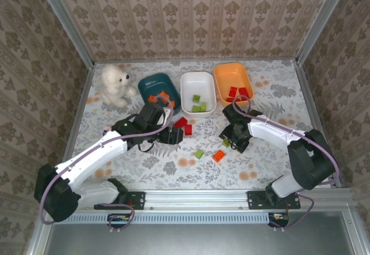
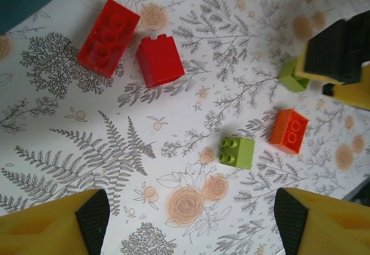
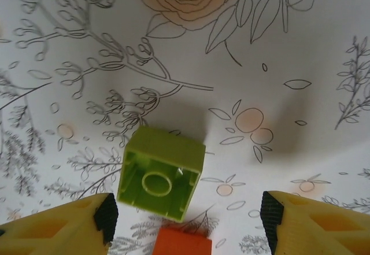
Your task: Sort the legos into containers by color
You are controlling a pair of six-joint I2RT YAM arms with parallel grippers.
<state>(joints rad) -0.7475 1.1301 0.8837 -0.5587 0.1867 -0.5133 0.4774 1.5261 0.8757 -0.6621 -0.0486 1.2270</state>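
Observation:
Two red legos (image 1: pixel 184 125) lie just right of my open left gripper (image 1: pixel 172 135), which holds nothing. In the left wrist view the red pair (image 2: pixel 130 48) sits top left. A green lego (image 2: pixel 237 152) and an orange lego (image 2: pixel 289 130) lie beyond my left gripper (image 2: pixel 191 214). My right gripper (image 1: pixel 231 139) is open and low over another green lego (image 1: pixel 226 143). In the right wrist view that upside-down green lego (image 3: pixel 162 173) lies between the fingers of my right gripper (image 3: pixel 188 214), closer to the left pad (image 3: pixel 107 217). An orange lego (image 3: pixel 182 243) shows at the bottom edge.
At the back stand the teal container (image 1: pixel 149 84) with orange legos, the white container (image 1: pixel 198 81) with green ones and the orange container (image 1: pixel 231 73) with red ones. A white plush bear (image 1: pixel 115 85) sits back left. The right gripper's finger (image 2: pixel 338 52) shows in the left wrist view.

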